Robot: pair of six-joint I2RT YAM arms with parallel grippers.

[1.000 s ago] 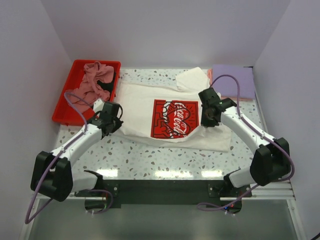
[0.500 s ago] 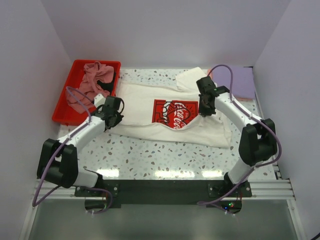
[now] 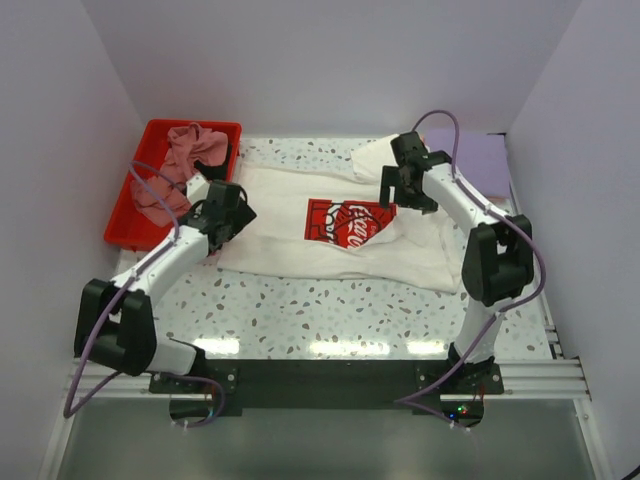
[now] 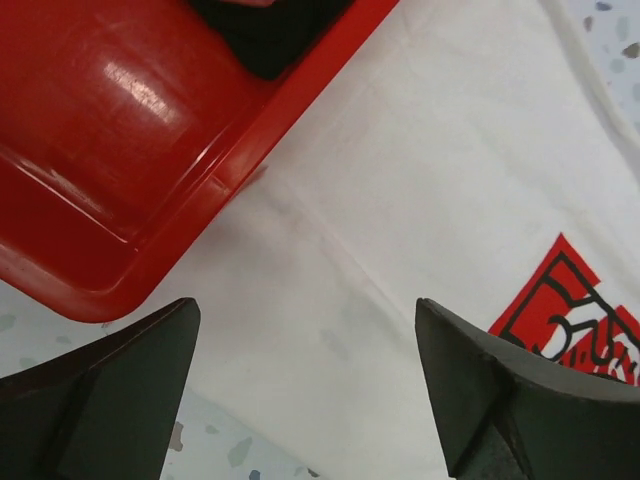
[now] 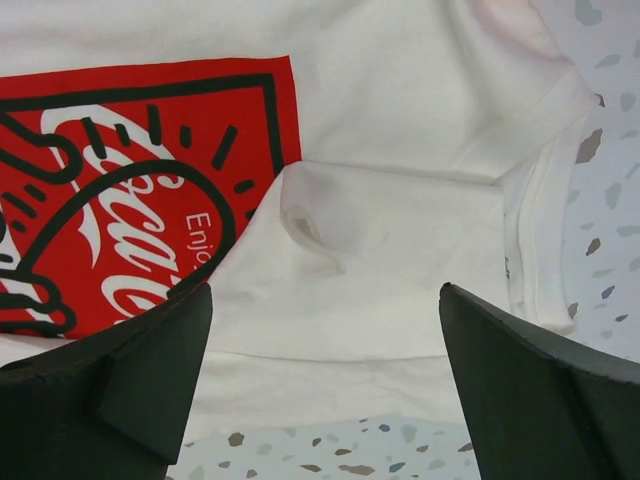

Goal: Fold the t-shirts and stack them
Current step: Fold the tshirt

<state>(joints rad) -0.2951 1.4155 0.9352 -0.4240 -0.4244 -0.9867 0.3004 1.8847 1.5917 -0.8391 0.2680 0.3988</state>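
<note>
Top external view, query: where is the white tee (image 3: 330,240) recorded, and how are the grippers found?

Reply: It is laid flat across the middle of the bench (image 3: 330,300). Its left edge lies against the red tray (image 3: 125,225), and a sleeve reaches toward the lavender tee (image 3: 480,160) at the far right corner. A white flap is seen lying over one corner of the red print. The left gripper (image 4: 305,330) is held above the cloth beside the tray, jaws spread wide, nothing between them. The right gripper (image 5: 325,310) is likewise spread and empty, above the flap by the print.

Query: how is the tee judged to handle?

Reply: It is judged light, thin and limp. No shape would be kept once it is lifted, and sagging and bunching are expected from a single-point lift. It is best taken at an edge or corner, pinched by both grippers well apart, so that the fold line is kept straight. Catching a second layer near the flap is noted as the likely fault.
</note>
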